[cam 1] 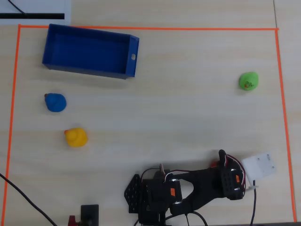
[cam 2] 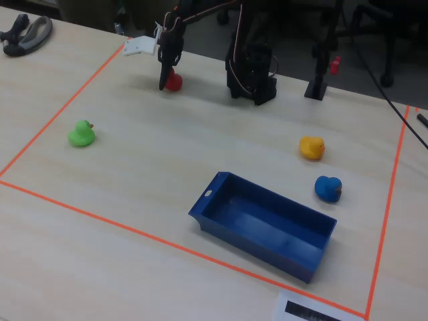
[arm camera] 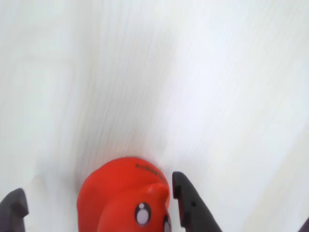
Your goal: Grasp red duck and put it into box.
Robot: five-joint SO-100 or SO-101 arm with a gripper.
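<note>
The red duck [arm camera: 123,198] fills the bottom of the wrist view, sitting on the pale wooden table between my two dark fingers. My gripper [arm camera: 96,186] is open around it; the right finger [arm camera: 186,200] is close beside the duck and the left finger [arm camera: 14,208] stands well apart. From overhead, only a sliver of the red duck [cam 1: 214,164] shows beside the gripper [cam 1: 220,157], at the lower right. In the fixed view the gripper [cam 2: 166,79] hangs over the duck [cam 2: 174,82]. The dark blue box [cam 1: 84,70] lies far off at the upper left, empty.
A green duck [cam 1: 248,81], a yellow duck [cam 1: 75,137] and a blue duck [cam 1: 56,102] sit on the table. A white plate [cam 1: 261,165] is fixed to the right side of the gripper. Orange tape [cam 1: 141,28] frames the work area. The arm's base [cam 1: 155,195] stands at the bottom edge.
</note>
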